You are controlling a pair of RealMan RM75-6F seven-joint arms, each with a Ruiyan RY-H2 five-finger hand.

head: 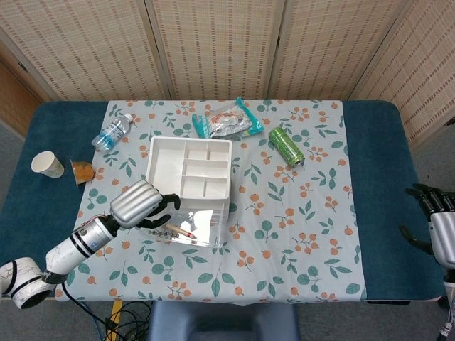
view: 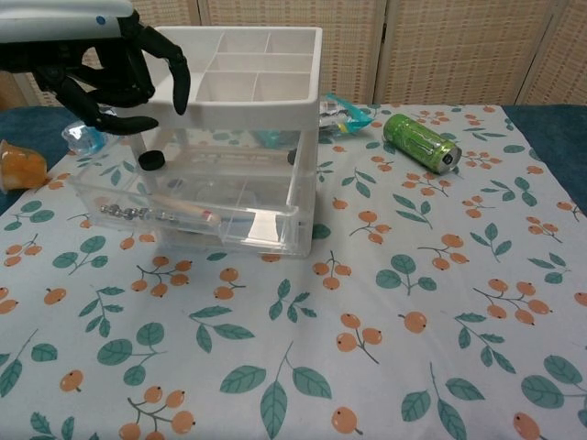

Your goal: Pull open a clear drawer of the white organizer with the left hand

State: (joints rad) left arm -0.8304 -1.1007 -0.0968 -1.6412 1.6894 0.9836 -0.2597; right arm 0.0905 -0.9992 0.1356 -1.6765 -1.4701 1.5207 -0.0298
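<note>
The white organizer [head: 188, 167] stands mid-table, its compartment tray [view: 220, 78] on top. Its lower clear drawer [view: 197, 220] sticks out toward me, with a pencil and small beads inside; in the head view the drawer [head: 193, 233] juts past the tray's front edge. My left hand [view: 105, 64] hovers at the organizer's upper left corner, fingers spread and curved, holding nothing. From the head view the left hand [head: 141, 203] sits just left of the drawer, above its level. My right hand [head: 435, 226] hangs off the table's right edge, empty.
A green can [view: 420, 142] lies right of the organizer, and a snack bag [head: 226, 123] behind it. A water bottle [head: 112, 132], paper cup [head: 47, 164] and orange jelly cup [view: 20, 163] sit on the left. The flowered cloth [view: 367, 348] covers the table.
</note>
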